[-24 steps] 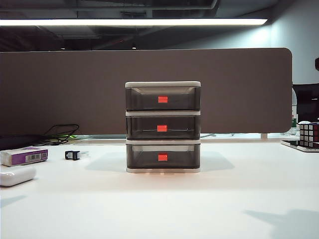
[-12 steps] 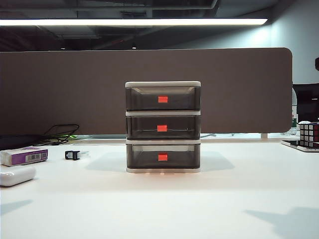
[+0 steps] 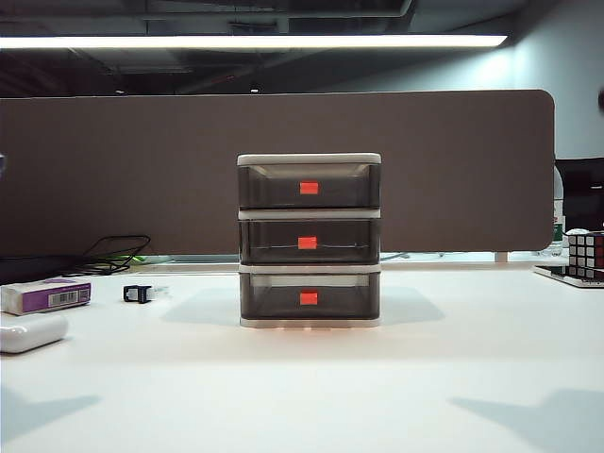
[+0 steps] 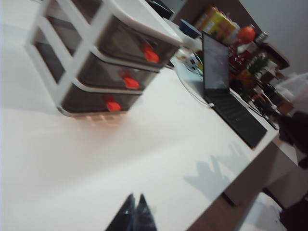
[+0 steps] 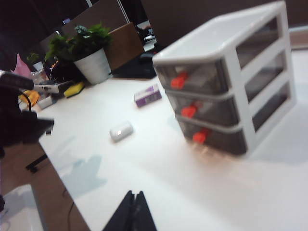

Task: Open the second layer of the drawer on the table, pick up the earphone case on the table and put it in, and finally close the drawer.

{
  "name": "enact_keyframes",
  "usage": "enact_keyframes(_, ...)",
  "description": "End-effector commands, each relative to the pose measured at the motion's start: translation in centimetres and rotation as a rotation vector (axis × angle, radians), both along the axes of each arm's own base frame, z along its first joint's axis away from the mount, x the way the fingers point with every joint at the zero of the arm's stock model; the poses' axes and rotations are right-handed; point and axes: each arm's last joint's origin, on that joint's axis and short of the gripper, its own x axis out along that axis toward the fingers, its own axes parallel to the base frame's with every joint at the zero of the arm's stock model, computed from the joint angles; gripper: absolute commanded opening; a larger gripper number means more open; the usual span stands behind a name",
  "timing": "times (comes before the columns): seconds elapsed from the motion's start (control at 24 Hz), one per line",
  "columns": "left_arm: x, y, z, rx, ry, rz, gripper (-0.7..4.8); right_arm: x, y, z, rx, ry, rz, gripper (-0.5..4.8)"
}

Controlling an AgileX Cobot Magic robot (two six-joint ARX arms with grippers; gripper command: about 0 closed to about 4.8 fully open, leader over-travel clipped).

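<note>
Both end effectors, left (image 4: 134, 214) and right (image 5: 134, 211), closed; table (image 3: 302, 396) shadows shifted.

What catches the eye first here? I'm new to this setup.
The white-framed three-tier drawer unit with smoky grey trays stands mid-table, all three red-orange handles flush. The glossy white oblong earphone case lies at the far left edge. Both tools, left and right, are shut, above bare tabletop.
</note>
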Motion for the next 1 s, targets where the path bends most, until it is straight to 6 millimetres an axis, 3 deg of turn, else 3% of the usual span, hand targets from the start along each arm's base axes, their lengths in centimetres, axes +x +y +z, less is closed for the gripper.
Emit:
enact_keyframes(0.04, -0.1, -0.9, -0.1, 0.011, 0.018, 0.035, -0.02, -0.3, 0.0, 1.7, 0.000, -0.065, -0.025, -0.05)
enact_keyframes(0.21, -0.6, -2.5, 0.0, 0.025, 0.019, 0.055, -0.02, -0.8, -0.1, 3.5, 0.001, -0.115, -0.059, -0.05)
enact_keyframes(0.46, -1.3, -3.7, 0.4, -0.002, -0.017, 0.059, -0.01, -0.8, -0.1, 4.0, 0.018, -0.104, -0.066, -0.05)
enact_keyframes(0.63, -1.5, -3.9, 1.9, -0.045, -0.208, -0.012, 0.30, -0.2, -0.1, 4.3, 0.016, -0.063, -0.065, -0.05)
enact_keyframes(0.83, -1.3, -3.9, 1.1, -0.018, -0.093, 0.045, 0.26, 0.6, -0.1, 5.4, -0.002, -0.081, -0.065, -0.05)
enact_keyframes(1.0, -0.9, -4.2, 0.8, 0.037, -0.101, 0.041, 0.31, 1.9, -0.2, 6.1, -0.004, -0.046, -0.066, -0.05)
